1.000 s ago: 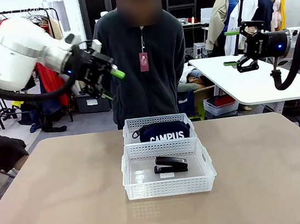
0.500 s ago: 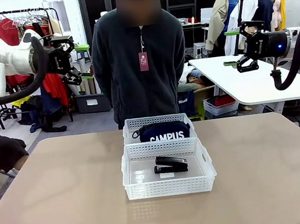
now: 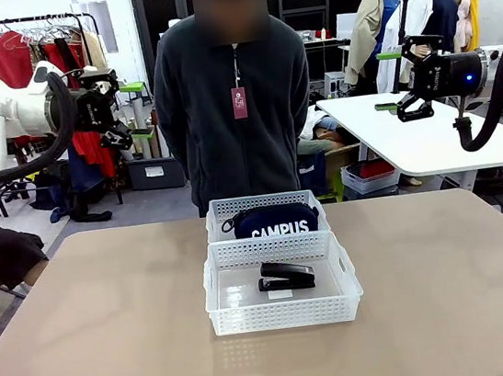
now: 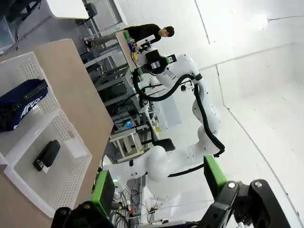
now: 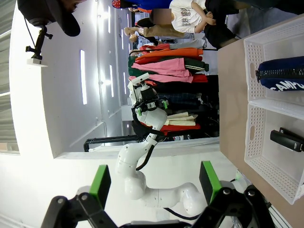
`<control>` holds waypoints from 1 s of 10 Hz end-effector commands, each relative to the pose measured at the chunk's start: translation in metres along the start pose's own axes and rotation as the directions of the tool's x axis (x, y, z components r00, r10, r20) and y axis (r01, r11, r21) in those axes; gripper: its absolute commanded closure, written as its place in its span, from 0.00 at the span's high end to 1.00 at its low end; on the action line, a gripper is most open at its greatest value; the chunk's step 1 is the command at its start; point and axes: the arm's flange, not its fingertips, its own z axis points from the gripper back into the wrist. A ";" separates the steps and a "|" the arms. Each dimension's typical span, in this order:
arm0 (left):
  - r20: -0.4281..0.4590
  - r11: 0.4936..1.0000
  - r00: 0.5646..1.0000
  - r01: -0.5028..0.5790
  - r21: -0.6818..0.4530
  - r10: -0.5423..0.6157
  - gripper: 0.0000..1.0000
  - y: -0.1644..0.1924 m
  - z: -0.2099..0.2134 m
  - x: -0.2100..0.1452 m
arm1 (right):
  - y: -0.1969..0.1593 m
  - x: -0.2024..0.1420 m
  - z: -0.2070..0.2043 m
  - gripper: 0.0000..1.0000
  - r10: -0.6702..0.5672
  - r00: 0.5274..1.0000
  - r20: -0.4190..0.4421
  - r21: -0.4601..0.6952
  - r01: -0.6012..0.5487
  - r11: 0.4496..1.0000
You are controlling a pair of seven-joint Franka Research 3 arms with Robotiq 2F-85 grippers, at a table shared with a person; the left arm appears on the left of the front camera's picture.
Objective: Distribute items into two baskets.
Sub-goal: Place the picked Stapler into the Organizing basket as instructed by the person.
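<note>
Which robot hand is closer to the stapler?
Left, but barely. The left hand hangs high up to the left of the stapler; the right hand hangs high to its right, slightly farther.

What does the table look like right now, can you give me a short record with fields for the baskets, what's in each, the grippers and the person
near basket: holds the black stapler, lying flat
far basket: holds the navy CAMPUS pouch
baskets: set one behind the other at the middle of the table, long sides together
left gripper: open, empty, raised off to the left of the table
right gripper: open, empty, raised off to the right
person: standing at the far edge behind the baskets, hands not visible
task state: one item in each basket
</note>
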 end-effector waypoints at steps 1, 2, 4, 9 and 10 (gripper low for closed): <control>0.033 1.000 0.999 0.008 -0.011 -0.008 1.00 -0.003 0.009 -0.014 | 0.001 -0.002 -0.001 1.00 -0.002 1.000 0.015 0.011 0.002 1.000; 0.052 1.000 0.999 0.013 -0.012 -0.013 1.00 -0.004 0.013 -0.017 | 0.001 -0.002 -0.001 1.00 -0.002 1.000 0.015 0.011 0.002 1.000; 0.067 1.000 0.997 0.030 -0.007 -0.029 1.00 -0.013 0.014 -0.020 | 0.001 -0.002 -0.001 1.00 -0.002 1.000 0.015 0.011 0.002 1.000; 0.042 1.000 0.999 0.023 0.013 -0.023 1.00 -0.020 0.017 -0.018 | 0.001 -0.002 -0.001 1.00 -0.002 1.000 0.015 0.011 0.002 1.000; 0.042 1.000 0.999 0.023 0.013 -0.023 1.00 -0.020 0.017 -0.018 | 0.001 -0.002 -0.001 1.00 -0.002 1.000 0.015 0.011 0.002 1.000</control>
